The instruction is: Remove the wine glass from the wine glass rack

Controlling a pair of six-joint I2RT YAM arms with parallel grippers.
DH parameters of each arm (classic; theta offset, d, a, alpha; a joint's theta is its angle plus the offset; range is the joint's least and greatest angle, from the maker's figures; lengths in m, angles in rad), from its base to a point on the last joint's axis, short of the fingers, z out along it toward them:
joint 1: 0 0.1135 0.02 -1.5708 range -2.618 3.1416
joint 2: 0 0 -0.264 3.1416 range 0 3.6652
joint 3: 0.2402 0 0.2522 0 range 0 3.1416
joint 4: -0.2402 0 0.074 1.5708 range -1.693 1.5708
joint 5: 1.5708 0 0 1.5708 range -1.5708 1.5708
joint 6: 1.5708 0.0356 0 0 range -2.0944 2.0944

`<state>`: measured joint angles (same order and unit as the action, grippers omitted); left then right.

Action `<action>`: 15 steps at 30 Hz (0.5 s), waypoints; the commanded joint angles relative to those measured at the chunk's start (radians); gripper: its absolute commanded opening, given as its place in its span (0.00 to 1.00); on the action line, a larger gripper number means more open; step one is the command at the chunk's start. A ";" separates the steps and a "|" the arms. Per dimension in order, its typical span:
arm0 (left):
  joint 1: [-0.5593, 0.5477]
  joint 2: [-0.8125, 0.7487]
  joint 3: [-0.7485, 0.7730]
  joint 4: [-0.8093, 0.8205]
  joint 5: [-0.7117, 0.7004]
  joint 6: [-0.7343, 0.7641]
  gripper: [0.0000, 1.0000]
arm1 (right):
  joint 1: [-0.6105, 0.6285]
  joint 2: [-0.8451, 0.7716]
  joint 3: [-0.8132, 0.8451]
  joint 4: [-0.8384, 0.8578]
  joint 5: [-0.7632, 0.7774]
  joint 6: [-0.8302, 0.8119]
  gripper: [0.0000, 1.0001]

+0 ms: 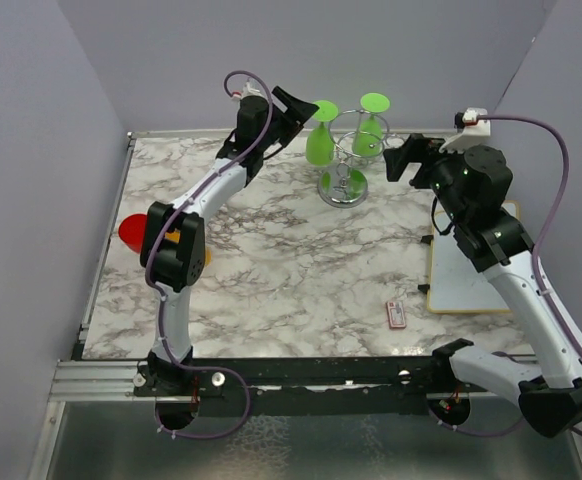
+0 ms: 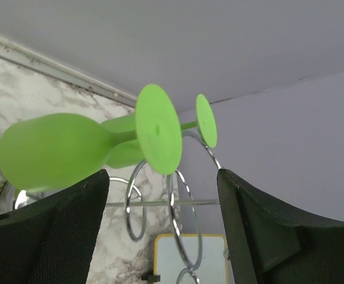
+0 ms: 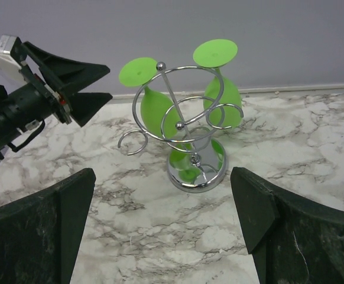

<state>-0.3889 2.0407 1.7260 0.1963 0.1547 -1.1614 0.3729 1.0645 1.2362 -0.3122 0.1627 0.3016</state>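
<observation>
Just ahead of left claw [image 2: 163, 180], wine glass [image 2: 54, 151]

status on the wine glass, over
Left gripper open beside wine glass, right gripper open, clear of it. Wine glass hangs on wine glass rack, not gripped. Nothing in the way; second glass hangs alongside.

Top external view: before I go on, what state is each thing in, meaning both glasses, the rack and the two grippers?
left wine glass: hanging upside down on the rack, foot up, not gripped.
right wine glass: hanging upside down on the rack, foot up, untouched.
wine glass rack: standing upright on its disc base, two glasses on it.
left gripper: open, jaws facing the left glass.
right gripper: open, empty, apart from the rack.
</observation>
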 commanded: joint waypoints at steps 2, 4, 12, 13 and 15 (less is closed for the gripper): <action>-0.008 0.079 0.163 -0.039 -0.082 0.012 0.77 | -0.002 -0.012 -0.022 0.015 -0.003 -0.010 1.00; -0.008 0.095 0.182 -0.054 -0.113 0.016 0.77 | -0.004 -0.016 -0.024 0.015 0.001 -0.011 1.00; -0.010 0.201 0.344 -0.139 -0.141 0.027 0.65 | -0.003 -0.050 -0.050 0.038 0.019 -0.019 1.00; -0.011 0.206 0.352 -0.142 -0.141 0.029 0.63 | -0.004 -0.050 -0.053 0.039 0.020 -0.019 1.00; -0.011 0.212 0.361 -0.148 -0.143 0.028 0.60 | -0.004 -0.051 -0.053 0.040 0.020 -0.017 1.00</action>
<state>-0.3950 2.2326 2.0346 0.0738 0.0322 -1.1461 0.3729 1.0328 1.1908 -0.3054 0.1650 0.2939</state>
